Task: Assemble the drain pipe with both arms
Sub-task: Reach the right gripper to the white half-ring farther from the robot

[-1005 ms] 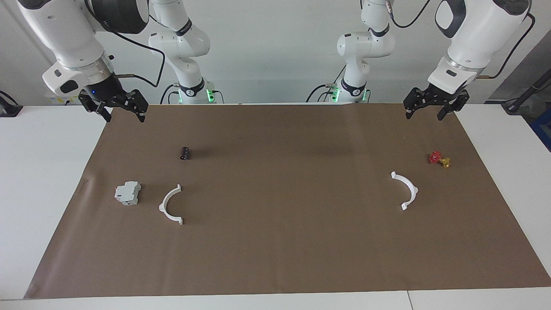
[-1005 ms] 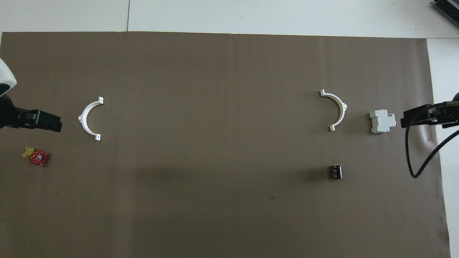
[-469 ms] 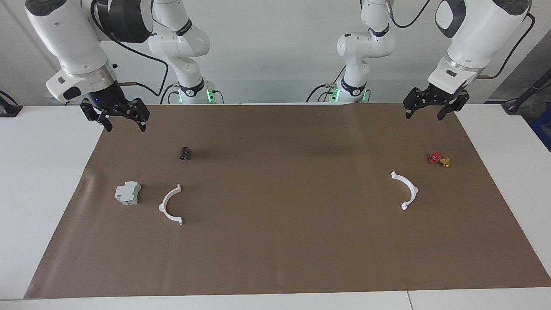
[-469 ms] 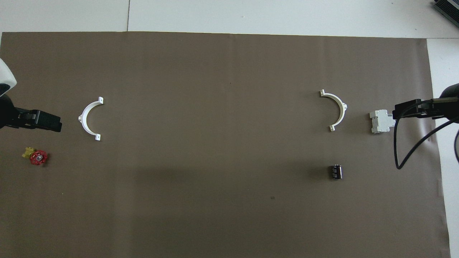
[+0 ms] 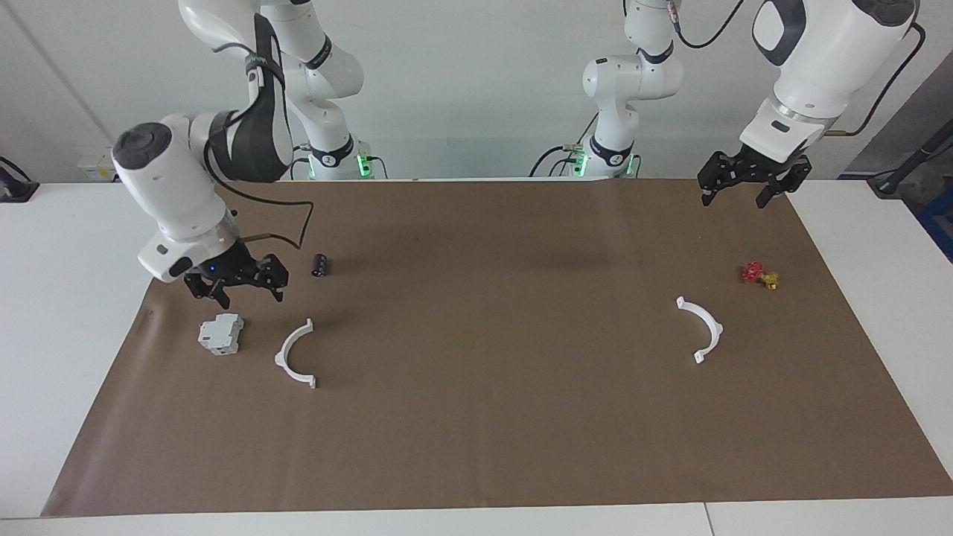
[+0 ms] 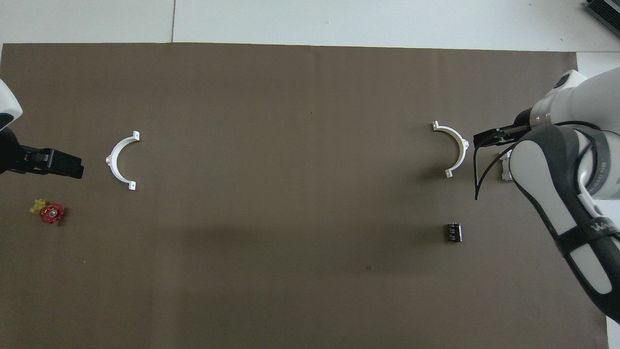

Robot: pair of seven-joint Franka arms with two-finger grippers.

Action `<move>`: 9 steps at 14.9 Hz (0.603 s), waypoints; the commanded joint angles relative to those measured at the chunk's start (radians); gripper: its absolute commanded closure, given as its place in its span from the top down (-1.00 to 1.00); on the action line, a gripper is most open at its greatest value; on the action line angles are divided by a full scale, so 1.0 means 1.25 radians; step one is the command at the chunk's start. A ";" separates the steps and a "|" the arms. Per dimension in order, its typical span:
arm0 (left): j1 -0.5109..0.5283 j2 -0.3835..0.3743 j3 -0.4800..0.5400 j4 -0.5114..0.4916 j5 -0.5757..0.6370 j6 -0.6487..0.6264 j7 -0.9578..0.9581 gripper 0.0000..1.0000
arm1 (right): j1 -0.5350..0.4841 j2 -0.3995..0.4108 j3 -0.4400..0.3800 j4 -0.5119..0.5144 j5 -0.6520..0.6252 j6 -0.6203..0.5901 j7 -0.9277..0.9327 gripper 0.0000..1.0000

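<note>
The drain pipe lies as two separate white half-rings on the brown mat. One half-ring (image 5: 281, 356) (image 6: 464, 148) is toward the right arm's end, beside the grey block. The other half-ring (image 5: 716, 327) (image 6: 110, 160) is toward the left arm's end. My right gripper (image 5: 249, 296) (image 6: 489, 137) is open and empty, well above the mat between the grey block and the first half-ring. My left gripper (image 5: 733, 195) (image 6: 63, 166) is open and empty, raised over the mat's edge at its own end, where the arm waits.
A pale grey boxy block (image 5: 221, 333) sits beside the first half-ring; in the overhead view my right arm hides most of it (image 6: 504, 167). A small black cylinder (image 5: 320, 264) (image 6: 454, 231) lies nearer to the robots. A red and yellow valve (image 5: 759, 274) (image 6: 48, 212) lies near the other half-ring.
My right arm has swung down and in from the mat's edge, to well above the mat by the grey block. The left arm and all objects have not moved.
</note>
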 commanded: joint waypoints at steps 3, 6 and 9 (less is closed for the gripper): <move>0.005 0.009 -0.002 0.016 -0.008 -0.012 -0.007 1.00 | -0.008 0.087 0.005 -0.037 0.056 0.162 -0.178 1.00; 0.007 0.010 -0.002 0.016 -0.008 -0.010 -0.007 1.00 | -0.008 0.144 0.005 -0.037 0.082 0.221 -0.225 1.00; 0.008 0.010 -0.002 0.016 -0.008 -0.010 -0.007 1.00 | -0.009 0.154 0.005 -0.039 0.083 0.226 -0.266 0.87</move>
